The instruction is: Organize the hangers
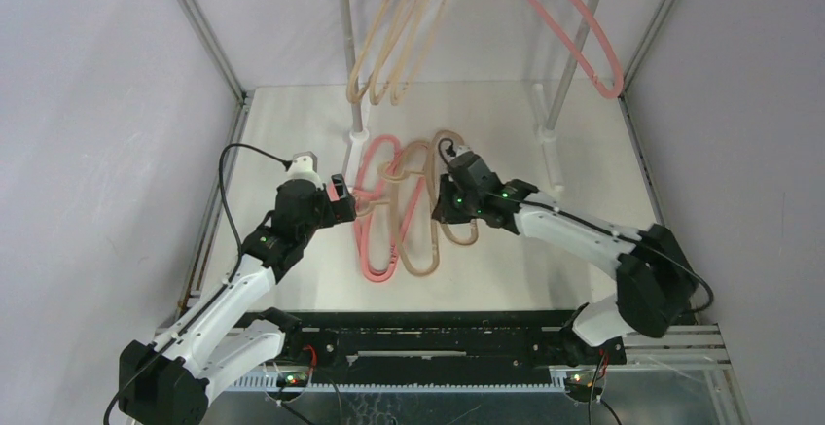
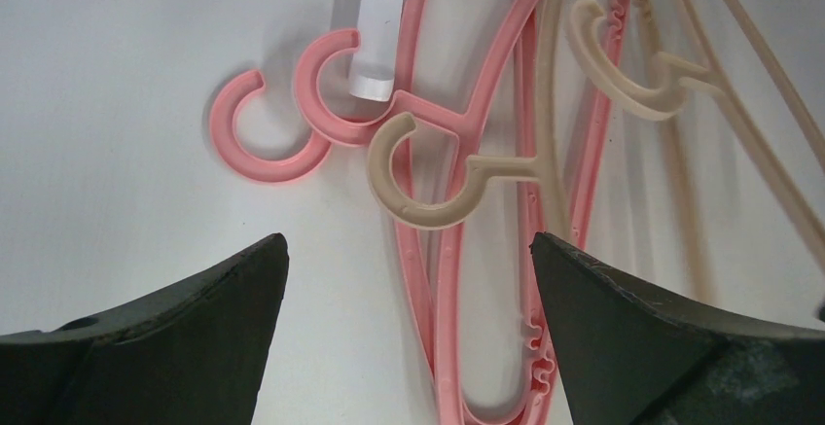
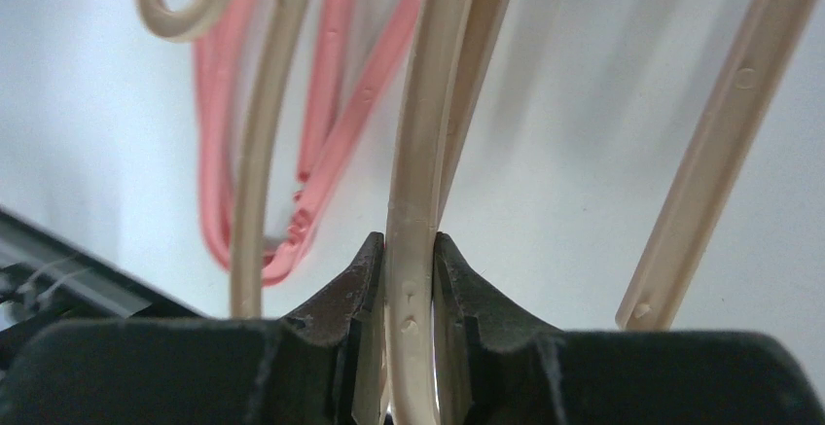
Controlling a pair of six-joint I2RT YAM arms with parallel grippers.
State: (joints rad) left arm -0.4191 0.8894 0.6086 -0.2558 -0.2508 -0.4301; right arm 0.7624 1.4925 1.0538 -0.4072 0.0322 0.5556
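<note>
Overhead feed: hangers (image 1: 409, 201) piled mid-table (image 1: 292, 114) — pink and beige, overlapping. I see the left gripper (image 1: 338, 192) at the pile's left edge and the right gripper (image 1: 449, 201) on the rightmost beige hanger (image 1: 459, 241). Up top, beige bunch (image 1: 399, 46) at the left pole (image 1: 347, 46) — one pink hanger (image 1: 611, 87) at the right pole (image 1: 564, 89).

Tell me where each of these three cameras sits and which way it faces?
Top external: above and behind, looking down on the table; left arm, right arm and hanger pile show.
Left wrist: on the left arm, facing down at pink hooks and a beige hook; left fingers open.
Right wrist: low, looking down at the table; right fingers shut on a beige hanger.
Shared: both wrist views catch pink hangers.
</note>
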